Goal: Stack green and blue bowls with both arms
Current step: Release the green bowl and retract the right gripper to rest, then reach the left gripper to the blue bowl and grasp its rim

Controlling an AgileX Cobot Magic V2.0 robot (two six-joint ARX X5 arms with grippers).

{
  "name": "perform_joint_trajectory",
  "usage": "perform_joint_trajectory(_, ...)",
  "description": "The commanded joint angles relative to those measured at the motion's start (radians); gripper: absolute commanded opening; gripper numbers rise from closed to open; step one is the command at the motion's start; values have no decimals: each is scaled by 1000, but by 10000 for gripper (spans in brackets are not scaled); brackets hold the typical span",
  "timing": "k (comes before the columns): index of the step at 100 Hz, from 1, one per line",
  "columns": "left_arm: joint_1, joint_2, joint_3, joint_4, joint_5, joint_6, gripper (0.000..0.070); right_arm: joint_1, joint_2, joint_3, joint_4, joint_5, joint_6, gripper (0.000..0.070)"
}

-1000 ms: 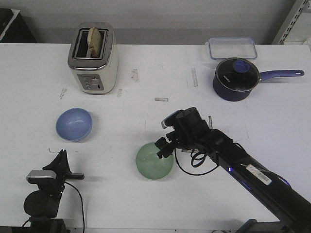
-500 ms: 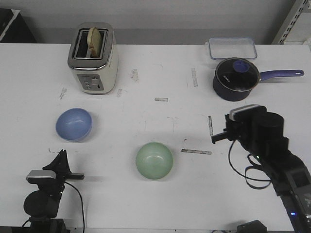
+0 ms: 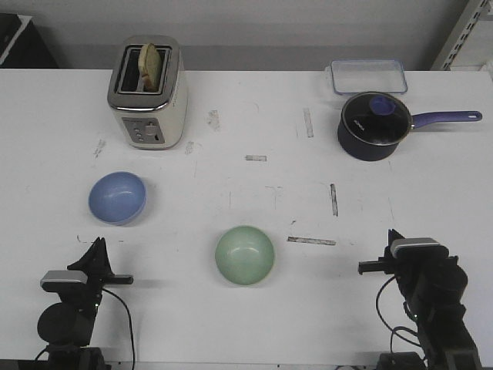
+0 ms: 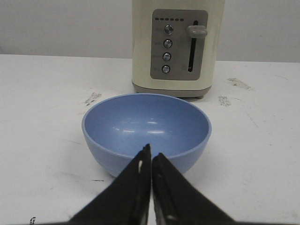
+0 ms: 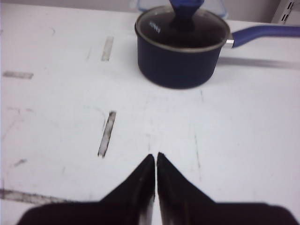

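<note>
The pale green bowl (image 3: 244,254) sits upright on the white table, near the front middle. The light blue bowl (image 3: 117,197) sits upright at the left, and in the left wrist view (image 4: 146,123) it stands just beyond the fingertips. My left gripper (image 3: 98,247) is shut and empty at the front left edge, a short way in front of the blue bowl; its tips (image 4: 151,152) are pressed together. My right gripper (image 3: 394,236) is shut and empty at the front right edge, well to the right of the green bowl; it also shows in the right wrist view (image 5: 155,157), where the green bowl is out of view.
A cream toaster (image 3: 148,92) with bread stands at the back left, behind the blue bowl (image 4: 176,47). A dark blue lidded saucepan (image 3: 373,126) with a long handle and a clear lidded box (image 3: 368,75) stand at the back right. Tape strips (image 3: 333,199) mark the table.
My right arm has pulled back from the green bowl's right rim to the front right edge of the table. The green bowl stays where it was. The left arm has not moved.
</note>
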Motion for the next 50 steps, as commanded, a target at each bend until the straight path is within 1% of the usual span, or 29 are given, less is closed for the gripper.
perform_joint_trajectory(1,2,-2,3,18,-3,-14,2,-1,-26,-17,31,0,-8,0)
perform_joint_trajectory(13,2,-1,57,19,-5,-31,2,-1,-51,-27,36,0,-8,0)
perform_joint_trajectory(24,2,13,156,17,-10,-32,2,1,-50,-27,51,0,-5,0)
perform_joint_trajectory(34,2,74,307,7,-58,-32,2,2,-48,-27,56,0,-4,0)
perform_joint_trajectory(41,2,150,419,-3,-74,-31,2,2,-48,-27,56,0,-4,0)
perform_joint_trajectory(50,2,293,600,-80,-74,-33,5,2,-48,-27,55,0,-4,0)
